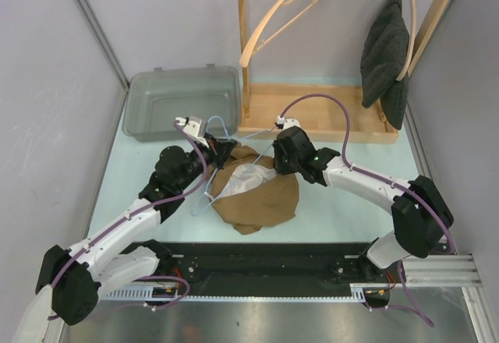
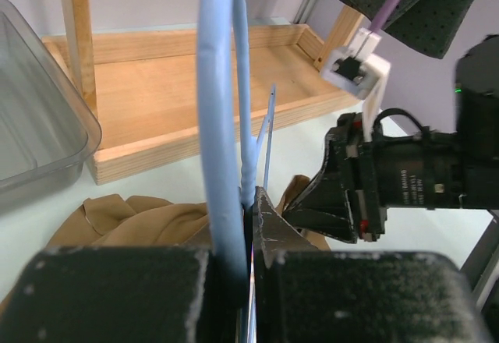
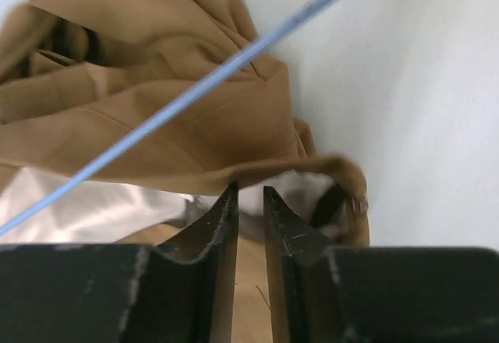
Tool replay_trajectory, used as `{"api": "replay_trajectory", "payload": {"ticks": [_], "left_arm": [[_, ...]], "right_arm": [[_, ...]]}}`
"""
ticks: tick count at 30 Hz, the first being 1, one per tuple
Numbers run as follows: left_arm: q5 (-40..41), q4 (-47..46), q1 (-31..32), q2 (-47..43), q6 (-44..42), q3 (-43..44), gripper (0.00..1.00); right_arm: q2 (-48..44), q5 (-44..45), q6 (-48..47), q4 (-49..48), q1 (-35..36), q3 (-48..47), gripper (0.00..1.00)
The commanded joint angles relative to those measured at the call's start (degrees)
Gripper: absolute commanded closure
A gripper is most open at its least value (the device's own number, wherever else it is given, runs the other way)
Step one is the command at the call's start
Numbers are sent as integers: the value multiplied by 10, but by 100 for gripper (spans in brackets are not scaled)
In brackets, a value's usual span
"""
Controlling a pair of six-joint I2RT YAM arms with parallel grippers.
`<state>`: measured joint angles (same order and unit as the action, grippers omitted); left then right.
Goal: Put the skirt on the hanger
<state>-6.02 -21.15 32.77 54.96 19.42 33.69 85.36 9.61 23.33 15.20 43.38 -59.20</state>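
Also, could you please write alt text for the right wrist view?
The right fingers, nearly together, sit at the folded edge of a crumpled brown skirt with white lining showing. A thin blue hanger wire crosses it diagonally; the pale table shows at right.

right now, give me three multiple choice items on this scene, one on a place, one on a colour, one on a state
1. Where on the table is the clear plastic bin?
A. back left
B. front centre
C. near right corner

2. What colour is the wire hanger held by the left gripper?
A. red
B. light blue
C. black

3. How is the skirt lying?
A. hung up
B. folded in the bin
C. crumpled on the table

Answers: 1 A, the bin sits at the far left corner. 2 B, pale blue wire runs between the shut fingers. 3 C, the brown cloth lies bunched between the arms.
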Motion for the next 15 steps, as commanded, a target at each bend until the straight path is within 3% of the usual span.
{"api": "replay_trajectory", "payload": {"ticks": [1,15], "left_arm": [[14,-7,4,-13,-8,8,100],[7,-29,6,-3,-2,1,100]], "right_arm": [[12,-2,11,65,1,-27,81],[-91,7,51,214,24,35,90]]}}
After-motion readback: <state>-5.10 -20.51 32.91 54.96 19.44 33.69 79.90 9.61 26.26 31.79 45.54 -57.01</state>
